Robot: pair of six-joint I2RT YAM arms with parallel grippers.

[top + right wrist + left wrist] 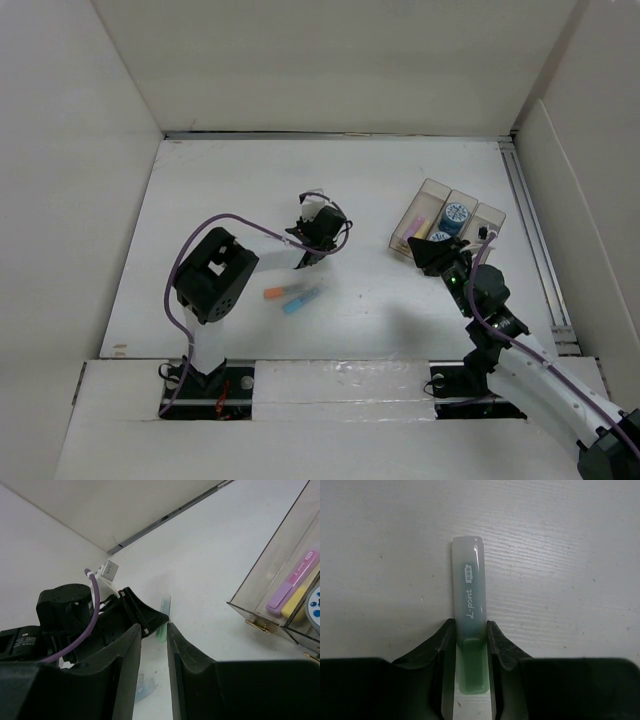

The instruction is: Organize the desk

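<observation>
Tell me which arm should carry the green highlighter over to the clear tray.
Left. The left gripper is clamped on the green highlighter, so it can probably carry it straight over. The right gripper sits nearer the tray but holds nothing, so it would need a handover first.

The desk and walls are plain white. The left gripper and right gripper are black, and the cable is purple. The green marker is pale and translucent with white lettering. There is an orange pen and a blue pen. The tray is smoky clear, the purple pen has white print, the yellow pen is plain, and the tape is blue flecked with white.
</observation>
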